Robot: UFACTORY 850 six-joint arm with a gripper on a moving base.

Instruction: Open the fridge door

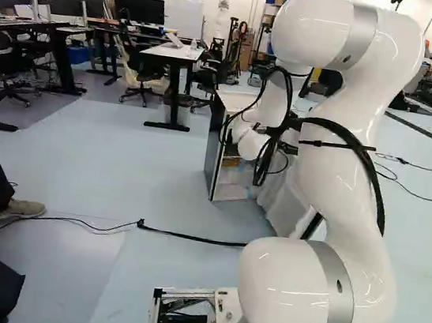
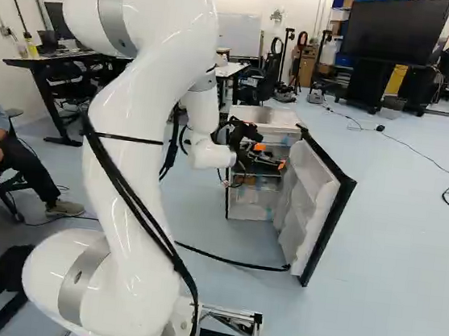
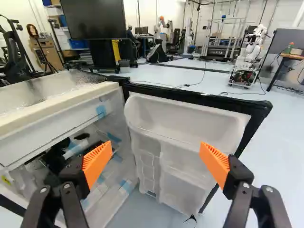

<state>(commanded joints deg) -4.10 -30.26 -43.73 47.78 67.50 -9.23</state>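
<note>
A pale blue floor (image 2: pixel 392 260) spreads through the room, with desks (image 1: pixel 175 51) and a whiteboard (image 2: pixel 239 36) at the back. The arm (image 2: pixel 144 126) rises from its lowest joint, bends over at the top and drops its forearm ahead, the wrist reaching to the fridge (image 2: pixel 272 117). The fridge door (image 2: pixel 326 220) stands wide open, its shelved inner side showing, at the fridge's right in the right base view. A black cable (image 2: pixel 230 260) crosses the floor, running in front of the fridge. In the wrist view, 1 large screen (image 3: pixel 92 19) and another robot (image 3: pixel 247 59) stand beyond the door. The gripper (image 2: pixel 270 155) is at the fridge's opening, its 2 fingers spread wide with nothing gripped; whether 1 touches the door, I cannot tell.
</note>
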